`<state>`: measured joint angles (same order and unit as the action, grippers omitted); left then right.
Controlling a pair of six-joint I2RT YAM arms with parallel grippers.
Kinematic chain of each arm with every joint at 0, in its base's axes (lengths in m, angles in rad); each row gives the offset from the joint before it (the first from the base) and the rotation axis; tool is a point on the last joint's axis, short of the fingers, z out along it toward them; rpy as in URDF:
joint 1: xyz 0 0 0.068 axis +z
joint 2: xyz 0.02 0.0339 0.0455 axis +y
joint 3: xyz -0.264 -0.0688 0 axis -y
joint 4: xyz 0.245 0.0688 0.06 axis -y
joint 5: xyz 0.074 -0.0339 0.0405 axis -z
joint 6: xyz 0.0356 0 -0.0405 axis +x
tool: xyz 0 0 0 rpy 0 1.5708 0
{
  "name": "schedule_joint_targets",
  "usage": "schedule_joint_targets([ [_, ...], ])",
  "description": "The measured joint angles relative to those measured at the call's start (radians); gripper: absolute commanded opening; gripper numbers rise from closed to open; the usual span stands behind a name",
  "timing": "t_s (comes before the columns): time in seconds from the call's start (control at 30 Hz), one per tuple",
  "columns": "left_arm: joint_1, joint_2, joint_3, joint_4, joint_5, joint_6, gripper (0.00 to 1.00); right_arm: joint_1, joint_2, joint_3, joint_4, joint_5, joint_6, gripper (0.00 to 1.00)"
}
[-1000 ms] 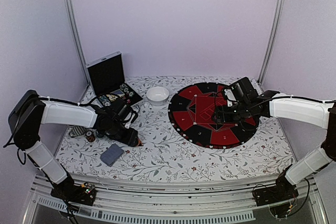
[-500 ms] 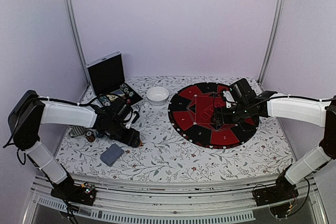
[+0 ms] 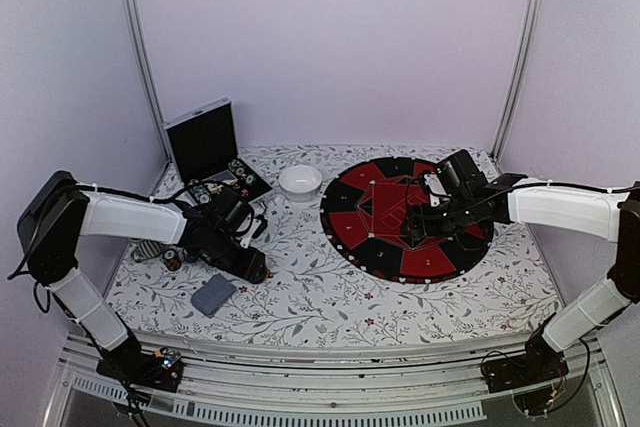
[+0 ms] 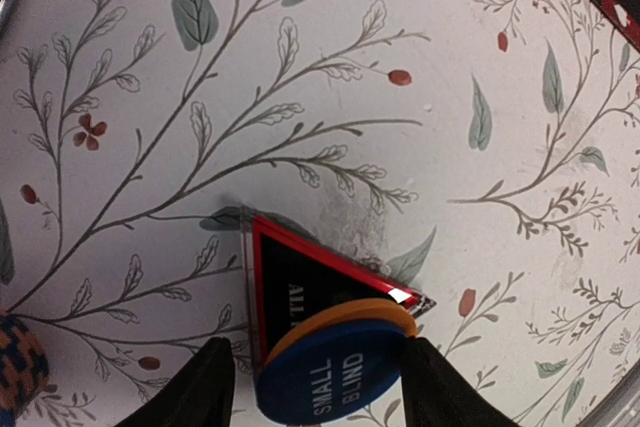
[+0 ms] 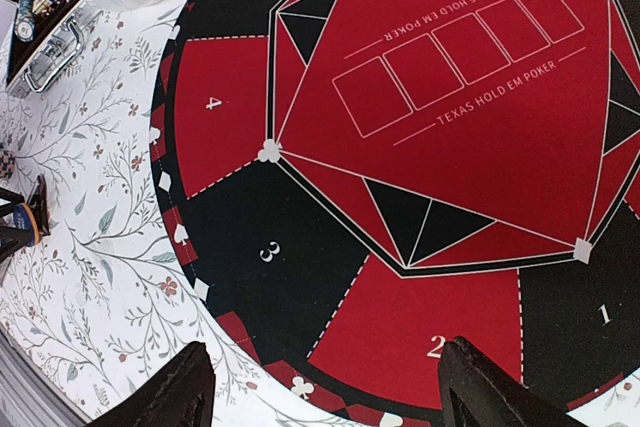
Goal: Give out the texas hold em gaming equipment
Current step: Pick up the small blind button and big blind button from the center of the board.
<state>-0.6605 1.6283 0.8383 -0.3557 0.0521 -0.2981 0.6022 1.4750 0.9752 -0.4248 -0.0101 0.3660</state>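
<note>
Since a second ago the right hand (image 5: 325, 372) has hardly moved over the round mat (image 3: 437, 263), and the left hand (image 4: 318, 389) has barely shifted. The orange edge seen at its tip from above then is still visible now.

White print on the mat's red centre reads "TEXAS HOLD EM POKER" under five card outlines. Its red and black outer segments carry the numbers 5, 4, 3, 2 and 1. The small blind disc (image 4: 332, 362), blue with an orange rim, reads "SMALL BLIND". Behind it is a black triangle marker (image 4: 295, 282) with a red border, where only "ALL" can be read.

The left hand has the small blind disc between its two open fingers, low over the surface (image 4: 300, 97) and left of the mat. Whether the disc touches the triangle marker I cannot tell. The right hand is spread wide above the mat's near segments with nothing between its fingers.

A white cloth printed with leaves and small red flowers covers the surface. A grey-blue card deck (image 3: 213, 294) lies near the left arm, with loose chips (image 3: 172, 262) further left. An open black case (image 3: 205, 152) and a white bowl (image 3: 300, 182) sit at the back. Pale lilac walls (image 3: 330, 37) and metal posts (image 3: 140, 47) enclose it all.
</note>
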Motion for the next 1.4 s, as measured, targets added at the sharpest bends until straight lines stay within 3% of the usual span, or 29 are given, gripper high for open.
schedule_joint_targets([
  [0.37, 0.000, 0.000, -0.002, -0.008, -0.016, 0.001, 0.49, 0.000, 0.000, 0.002, 0.000, 0.000, 0.000, 0.79],
  [0.67, 0.000, -0.005, -0.002, -0.004, 0.008, 0.013, 0.30, 0.000, 0.000, 0.015, -0.002, 0.000, 0.000, 0.79],
  [0.97, 0.001, -0.048, -0.001, 0.022, 0.061, 0.022, 0.01, 0.000, 0.000, 0.016, -0.002, 0.000, 0.000, 0.79],
  [1.4, 0.003, -0.090, -0.004, -0.003, 0.100, 0.040, 0.00, 0.002, 0.000, 0.021, -0.003, -0.029, 0.000, 0.79],
])
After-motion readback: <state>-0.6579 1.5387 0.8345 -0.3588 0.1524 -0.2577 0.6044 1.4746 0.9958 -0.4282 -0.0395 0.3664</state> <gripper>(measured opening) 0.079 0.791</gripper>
